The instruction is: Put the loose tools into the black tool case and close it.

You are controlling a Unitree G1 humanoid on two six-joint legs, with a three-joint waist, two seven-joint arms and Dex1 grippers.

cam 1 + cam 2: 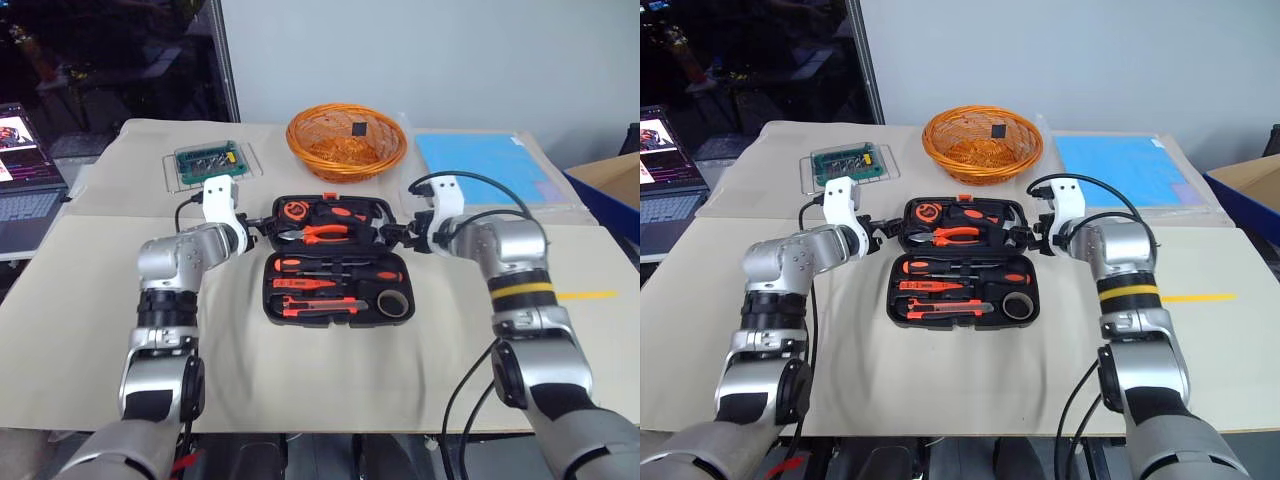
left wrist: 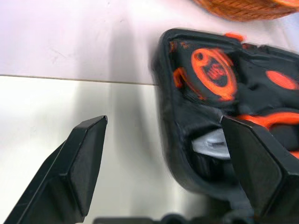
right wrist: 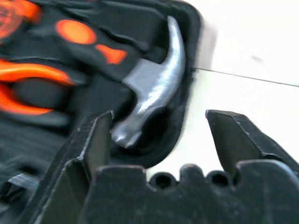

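Note:
The black tool case (image 1: 338, 322) lies open mid-table. Its near half holds two orange-and-black screwdrivers (image 1: 335, 268), a small orange tester screwdriver (image 1: 300, 284), a utility knife (image 1: 312, 305) and a grey tape roll (image 1: 393, 303), all seated in recesses. The far half carries a tape measure (image 2: 212, 70), pliers and a hammer (image 3: 154, 88). My left gripper (image 1: 262, 228) is open at the far half's left end, whose rim runs between its fingers (image 2: 86, 163). My right gripper (image 1: 400, 236) is open at the right end, one finger (image 3: 96, 140) over the hammer recess, the other outside the rim.
An orange wire basket (image 1: 346, 140) stands behind the case. A green case of small metal bits with a clear lid (image 1: 207, 160) sits at back left, a blue sheet (image 1: 480, 165) at back right. A laptop (image 1: 25, 190) is off the left edge, a cardboard box (image 1: 610, 190) off the right.

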